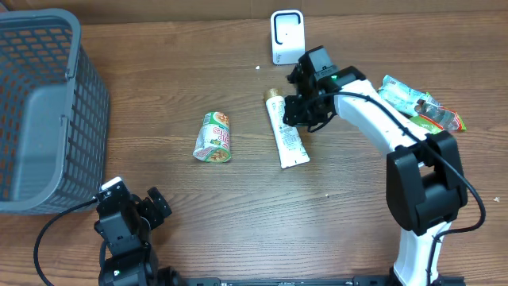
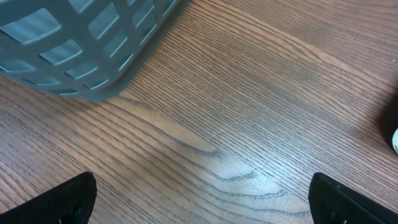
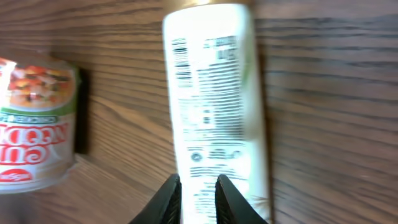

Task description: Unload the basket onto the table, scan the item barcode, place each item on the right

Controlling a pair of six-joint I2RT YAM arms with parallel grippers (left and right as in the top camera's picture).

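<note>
Bare table (image 1: 151, 95) lies between basket (image 1: 87, 87) and noodle cup (image 1: 213, 137).

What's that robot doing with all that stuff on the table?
The right end effector hangs over a white tube lying on the table, fingers close together; whether it grips the tube is unclear. The scanner stands further back. The left end effector rests open near the basket. A noodle cup lies beside the tube.

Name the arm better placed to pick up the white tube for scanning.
Right. The right hand hovers at the white plastic tube, near the white scanner; the left hand sits far off beside the grey basket.
</note>
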